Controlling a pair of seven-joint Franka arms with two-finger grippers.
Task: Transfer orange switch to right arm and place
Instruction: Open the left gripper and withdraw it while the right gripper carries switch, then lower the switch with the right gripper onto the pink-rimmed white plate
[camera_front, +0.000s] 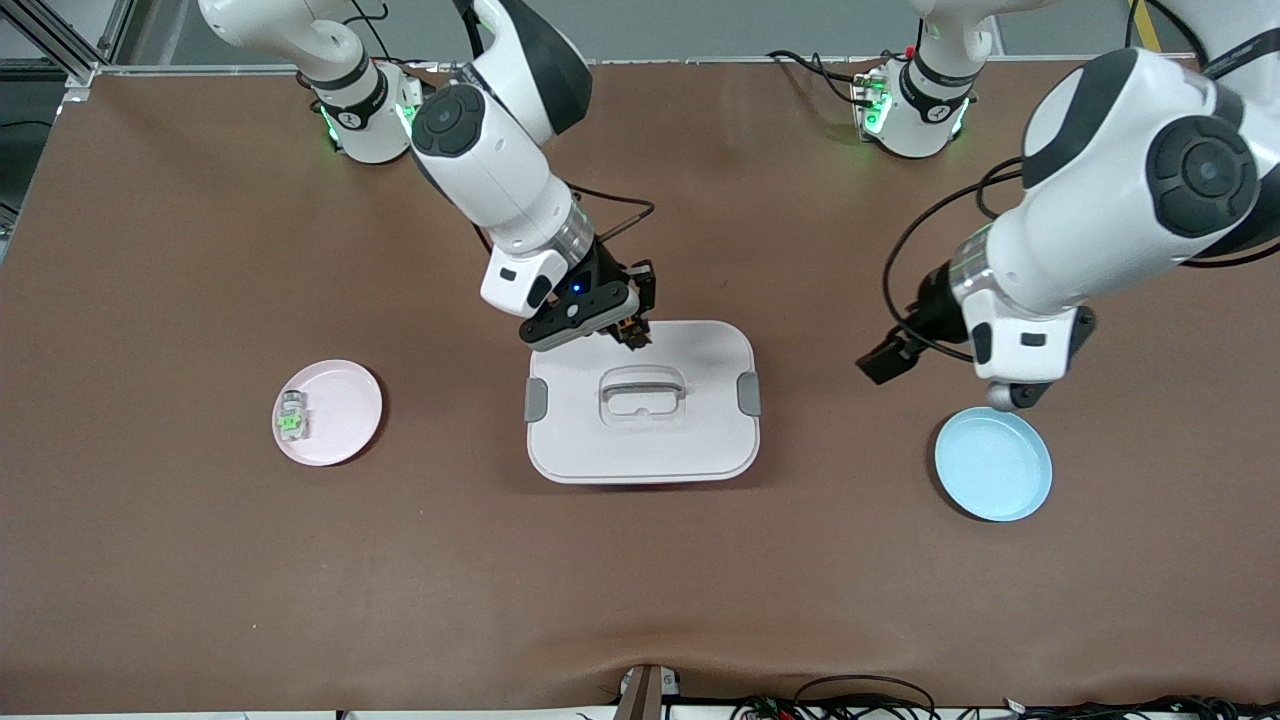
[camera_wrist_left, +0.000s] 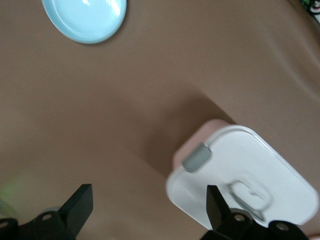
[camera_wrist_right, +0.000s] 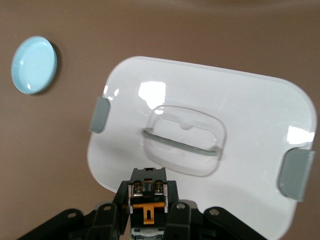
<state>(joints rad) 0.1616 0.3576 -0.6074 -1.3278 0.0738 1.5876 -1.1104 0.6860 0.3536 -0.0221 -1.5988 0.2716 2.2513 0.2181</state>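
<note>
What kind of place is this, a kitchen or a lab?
Probably a robotics lab: two mounted arms, the right gripper holding an orange switch, the left gripper open, aluminium framing and loose cables.

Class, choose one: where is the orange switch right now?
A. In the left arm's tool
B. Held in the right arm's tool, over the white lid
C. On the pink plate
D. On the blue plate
B: the right tool is shut on the orange switch above the white lid; the left tool is open.
</note>
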